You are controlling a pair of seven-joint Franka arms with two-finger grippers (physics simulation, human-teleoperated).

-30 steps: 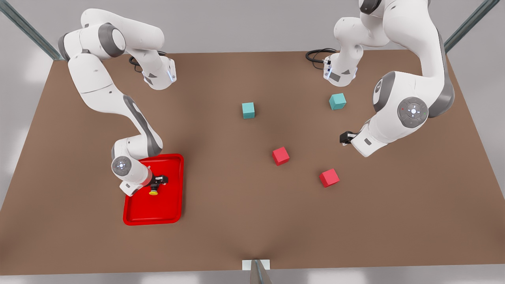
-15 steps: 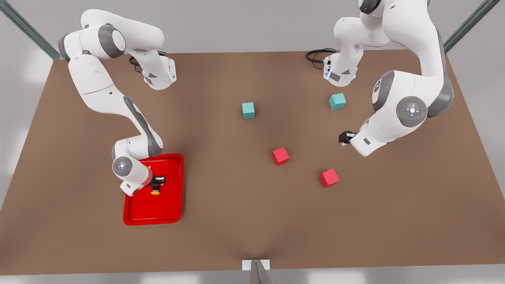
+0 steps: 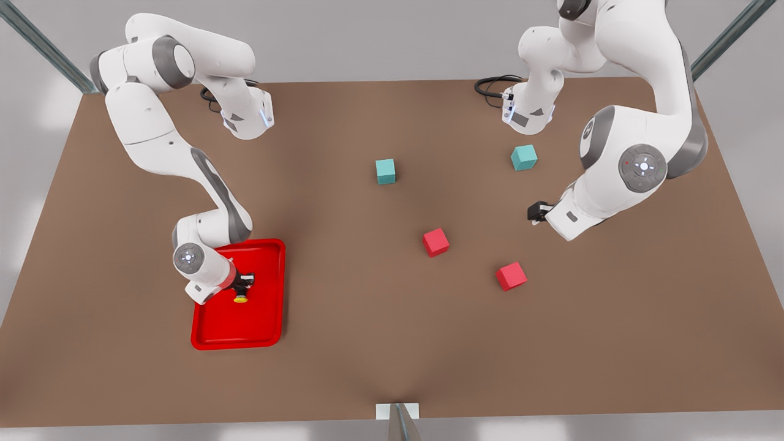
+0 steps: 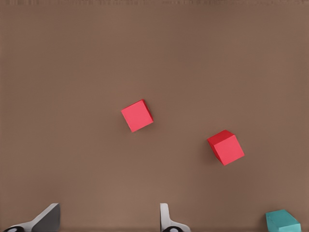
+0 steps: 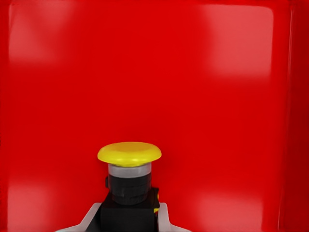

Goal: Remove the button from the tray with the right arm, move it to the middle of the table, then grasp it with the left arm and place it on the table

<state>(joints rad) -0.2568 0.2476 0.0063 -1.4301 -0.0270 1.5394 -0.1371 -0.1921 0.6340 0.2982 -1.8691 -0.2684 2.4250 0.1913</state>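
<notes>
right gripper pinches button body over tray; left gripper spread, waits above table.

button in tray, cubes on table

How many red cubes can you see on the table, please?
2: one red cube near the table's middle, the other red cube toward the front view's right and nearer the camera. Neither is hidden.
</notes>
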